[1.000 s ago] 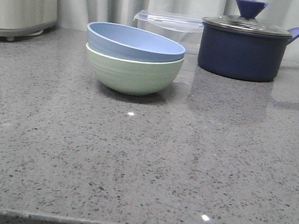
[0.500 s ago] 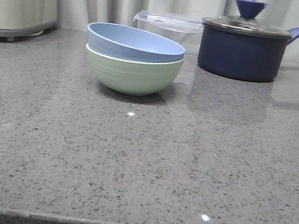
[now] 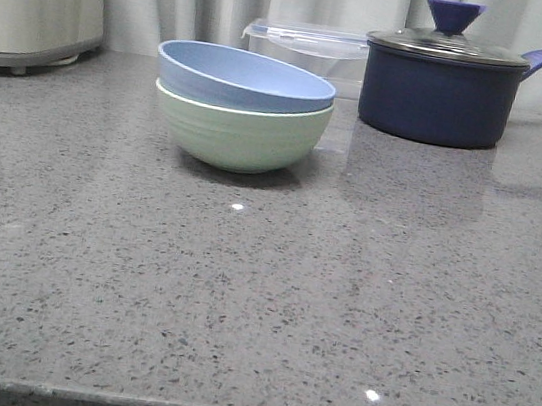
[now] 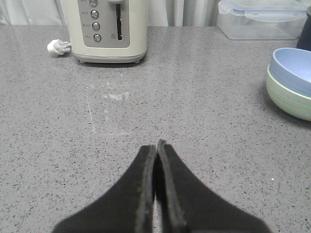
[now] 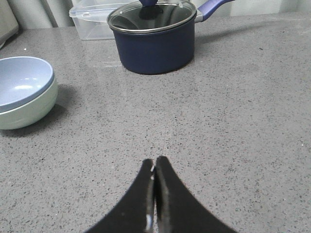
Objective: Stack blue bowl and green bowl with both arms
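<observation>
The pale blue bowl (image 3: 240, 78) sits nested inside the mint-green bowl (image 3: 238, 136) on the grey counter, left of centre in the front view. The stack also shows in the left wrist view, blue bowl (image 4: 294, 68) in green bowl (image 4: 287, 97), and in the right wrist view, blue bowl (image 5: 22, 83) in green bowl (image 5: 29, 109). My left gripper (image 4: 156, 145) is shut and empty, well short of the bowls. My right gripper (image 5: 154, 161) is shut and empty, away from the bowls. Neither arm shows in the front view.
A dark navy lidded saucepan (image 3: 440, 91) stands at the back right with its handle pointing right. A clear lidded plastic box (image 3: 303, 46) is behind the bowls. A cream toaster (image 4: 108, 29) with a white plug (image 4: 58, 47) stands at the back left.
</observation>
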Controlling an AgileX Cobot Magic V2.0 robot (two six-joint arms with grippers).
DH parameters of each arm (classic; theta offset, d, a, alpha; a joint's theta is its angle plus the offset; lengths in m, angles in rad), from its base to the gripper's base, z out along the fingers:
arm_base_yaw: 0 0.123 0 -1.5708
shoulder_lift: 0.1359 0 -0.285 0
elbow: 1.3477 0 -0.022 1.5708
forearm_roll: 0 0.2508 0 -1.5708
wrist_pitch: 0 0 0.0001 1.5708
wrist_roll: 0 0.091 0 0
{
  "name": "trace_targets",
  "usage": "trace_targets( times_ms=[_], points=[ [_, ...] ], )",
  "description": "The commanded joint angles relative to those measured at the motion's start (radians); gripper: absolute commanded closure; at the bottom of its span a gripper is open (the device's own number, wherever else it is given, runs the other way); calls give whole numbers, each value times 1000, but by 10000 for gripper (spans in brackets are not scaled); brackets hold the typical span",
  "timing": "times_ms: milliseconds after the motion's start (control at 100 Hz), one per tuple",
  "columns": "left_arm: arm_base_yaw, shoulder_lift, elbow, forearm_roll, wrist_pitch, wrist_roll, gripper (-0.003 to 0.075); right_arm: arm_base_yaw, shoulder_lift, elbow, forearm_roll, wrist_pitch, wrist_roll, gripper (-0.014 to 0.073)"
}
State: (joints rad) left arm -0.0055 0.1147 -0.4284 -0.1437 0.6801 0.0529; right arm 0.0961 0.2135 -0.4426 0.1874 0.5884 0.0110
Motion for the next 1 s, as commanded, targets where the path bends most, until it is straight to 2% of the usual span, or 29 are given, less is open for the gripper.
trace_targets(
  times_ms=[0, 390, 510, 610, 800, 990],
  points=[
    [2, 11, -25, -7, -69, -7, 741, -5, 9, -26, -7, -71, -11, 643],
    [2, 11, 0, 4, -71, -7, 741, -5, 9, -26, -7, -71, -11, 643],
    [2, 11, 28, 4, -112, -7, 741, -5, 9, -26, -7, -71, -11, 643],
    [2, 11, 84, 18, -224, -7, 741, -5, 9, -26, -7, -71, -11, 643],
    [2, -30, 253, 87, -600, -7, 741, -5, 9, -26, -7, -71, -11, 643],
    [2, -76, 393, 81, -673, -7, 741, -5, 9, -26, -7, -71, -11, 643]
  ],
)
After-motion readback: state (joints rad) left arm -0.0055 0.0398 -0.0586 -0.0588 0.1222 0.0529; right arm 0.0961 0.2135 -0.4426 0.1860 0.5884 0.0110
